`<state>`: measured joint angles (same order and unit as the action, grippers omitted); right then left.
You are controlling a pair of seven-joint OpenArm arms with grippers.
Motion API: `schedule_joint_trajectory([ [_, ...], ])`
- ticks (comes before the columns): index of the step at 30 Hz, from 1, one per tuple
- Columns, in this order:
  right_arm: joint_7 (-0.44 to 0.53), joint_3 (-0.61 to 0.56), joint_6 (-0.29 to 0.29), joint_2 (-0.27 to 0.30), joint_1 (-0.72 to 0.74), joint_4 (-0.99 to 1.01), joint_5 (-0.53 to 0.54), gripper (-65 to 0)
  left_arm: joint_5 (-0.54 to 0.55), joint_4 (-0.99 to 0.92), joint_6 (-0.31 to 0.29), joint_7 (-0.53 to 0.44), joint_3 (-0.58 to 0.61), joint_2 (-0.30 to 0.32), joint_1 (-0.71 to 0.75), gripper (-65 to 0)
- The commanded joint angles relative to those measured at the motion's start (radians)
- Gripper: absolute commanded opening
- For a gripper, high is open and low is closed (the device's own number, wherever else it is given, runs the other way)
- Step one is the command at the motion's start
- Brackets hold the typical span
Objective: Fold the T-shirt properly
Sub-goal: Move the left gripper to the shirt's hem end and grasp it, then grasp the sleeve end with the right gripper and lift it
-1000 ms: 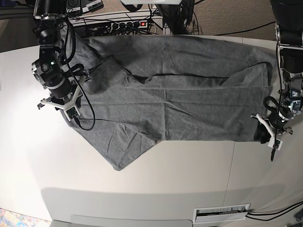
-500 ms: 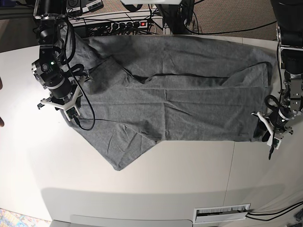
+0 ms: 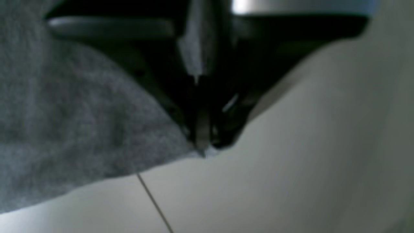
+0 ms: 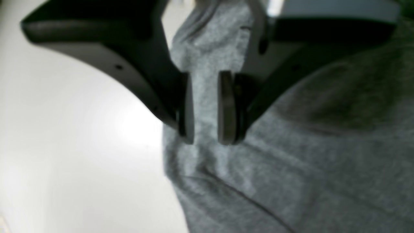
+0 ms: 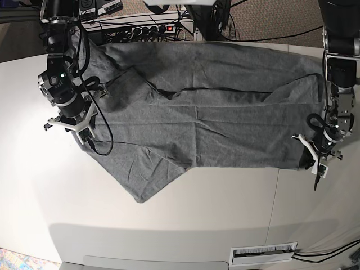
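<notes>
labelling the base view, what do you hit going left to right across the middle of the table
bare table → right tool, above the T-shirt's left edge → T-shirt → left tool, shut at the T-shirt's right edge → bare table again

Right arm (image 5: 59,79): black cylindrical segments, silver-grey ring at the wrist, one small green light, black cable looping down its side. Right gripper (image 4: 205,140): white bracket, dark curved fingers (image 4: 152,81) with small screw holes, flat grey pads. Left arm (image 5: 339,67): black and silver-grey segments, black cable loop. Left gripper (image 5: 315,160): white bracket, dark fingers; blurred in the wrist view.
</notes>
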<state>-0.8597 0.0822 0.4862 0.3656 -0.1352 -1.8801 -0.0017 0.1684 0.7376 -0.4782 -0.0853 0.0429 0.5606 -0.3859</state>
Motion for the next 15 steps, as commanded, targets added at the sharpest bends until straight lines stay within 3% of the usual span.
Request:
schedule_joint_trajectory([
  [1,0.024,0.007,-0.009,0.014,0.026,-0.018,-0.010,-50.8,0.014,0.020,-0.014,-0.028,-0.006,0.029,-0.030,-65.0],
  [5,0.057,0.007,-0.009,0.014,0.077,-0.004,-0.027,-50.7,0.018,0.048,-0.211,-0.028,-0.006,0.056,-0.030,-65.0],
  [7,0.076,0.006,-0.009,0.013,0.113,0.037,-0.009,-48.7,0.018,0.056,-0.220,-0.027,-0.006,0.072,-0.029,-65.0],
  [11,0.111,0.002,-0.008,0.014,0.216,0.197,0.034,-38.7,0.040,0.064,-0.220,-0.028,-0.006,0.105,-0.027,-65.0],
  [15,0.111,0.002,0.031,0.014,0.343,0.356,0.092,-38.7,0.152,0.066,-0.220,-0.027,-0.006,0.150,-0.027,-65.0],
])
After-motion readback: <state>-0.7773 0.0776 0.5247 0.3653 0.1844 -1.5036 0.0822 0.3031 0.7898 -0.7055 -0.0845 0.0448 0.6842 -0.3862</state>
